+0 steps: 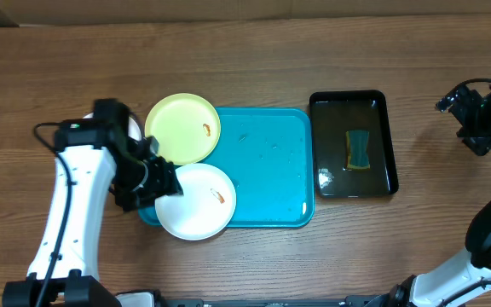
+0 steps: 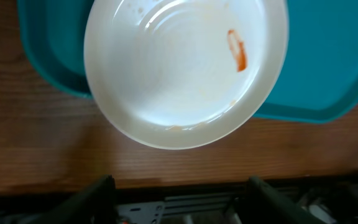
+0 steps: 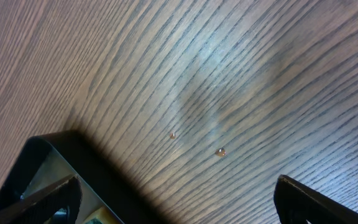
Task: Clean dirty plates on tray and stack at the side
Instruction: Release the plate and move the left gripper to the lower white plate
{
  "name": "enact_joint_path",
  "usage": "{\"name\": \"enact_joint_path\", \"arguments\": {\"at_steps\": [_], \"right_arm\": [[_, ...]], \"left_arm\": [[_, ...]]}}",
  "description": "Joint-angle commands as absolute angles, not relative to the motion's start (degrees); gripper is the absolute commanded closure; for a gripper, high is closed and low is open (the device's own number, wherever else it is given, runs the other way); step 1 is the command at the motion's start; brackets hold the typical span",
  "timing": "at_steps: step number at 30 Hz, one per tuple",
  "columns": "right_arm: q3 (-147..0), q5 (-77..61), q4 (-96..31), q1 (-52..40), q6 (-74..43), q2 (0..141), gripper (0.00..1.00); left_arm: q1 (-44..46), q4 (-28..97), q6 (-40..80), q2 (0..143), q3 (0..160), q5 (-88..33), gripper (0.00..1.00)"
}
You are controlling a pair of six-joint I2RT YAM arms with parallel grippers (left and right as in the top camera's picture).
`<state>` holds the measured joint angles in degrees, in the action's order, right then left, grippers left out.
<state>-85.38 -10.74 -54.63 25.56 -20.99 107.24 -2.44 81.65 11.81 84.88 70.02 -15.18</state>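
Note:
The turquoise tray [image 1: 271, 162] lies mid-table. A lime-green plate [image 1: 182, 128] with a brown smear overlaps its far left corner. A white plate [image 1: 196, 201] with an orange smear sits on its near left corner and overhangs the rim; it also shows in the left wrist view [image 2: 179, 74] over the tray [image 2: 328, 68]. My left gripper [image 1: 162, 181] is open and empty at that plate's left edge, its fingers [image 2: 180, 190] wide apart short of the rim. A second white plate is mostly hidden under the left arm. My right gripper [image 1: 474, 119] is open and empty over bare table [image 3: 179, 199].
A black basin [image 1: 388, 141] holding water and a yellow-green sponge [image 1: 359, 150] stands right of the tray. Its corner [image 3: 48, 149] shows in the right wrist view. Small droplets [image 3: 220, 152] lie on the wood table.

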Motion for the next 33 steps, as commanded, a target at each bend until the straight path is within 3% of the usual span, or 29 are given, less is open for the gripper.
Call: {"name": "enact_joint_path", "arguments": {"at_steps": [1,9,21,24,26,30,33], "right_arm": [[-86.3,-11.0,-54.3,25.7,-21.5,106.6,0.00],[-86.3,-11.0,-54.3,25.7,-21.5,106.6,0.00],[-86.3,-11.0,-54.3,25.7,-21.5,106.6,0.00],[-86.3,-11.0,-54.3,25.7,-21.5,106.6,0.00],[-86.3,-11.0,-54.3,25.7,-21.5,106.6,0.00],[-86.3,-11.0,-54.3,25.7,-21.5,106.6,0.00],[-86.3,-11.0,-54.3,25.7,-21.5,106.6,0.00]], "left_arm": [[2.0,82.9,20.8,83.5,69.5,-3.7,0.32],[7.7,82.5,32.7,83.5,69.1,8.1,0.32],[7.2,69.9,34.8,83.6,57.6,7.9,0.28],[7.2,67.8,34.7,83.6,55.1,8.1,0.33],[7.2,66.3,34.8,83.6,53.3,8.1,0.42],[7.2,61.3,36.0,83.6,48.5,8.0,0.43],[7.2,58.8,36.1,83.6,46.3,5.8,0.52]]}}
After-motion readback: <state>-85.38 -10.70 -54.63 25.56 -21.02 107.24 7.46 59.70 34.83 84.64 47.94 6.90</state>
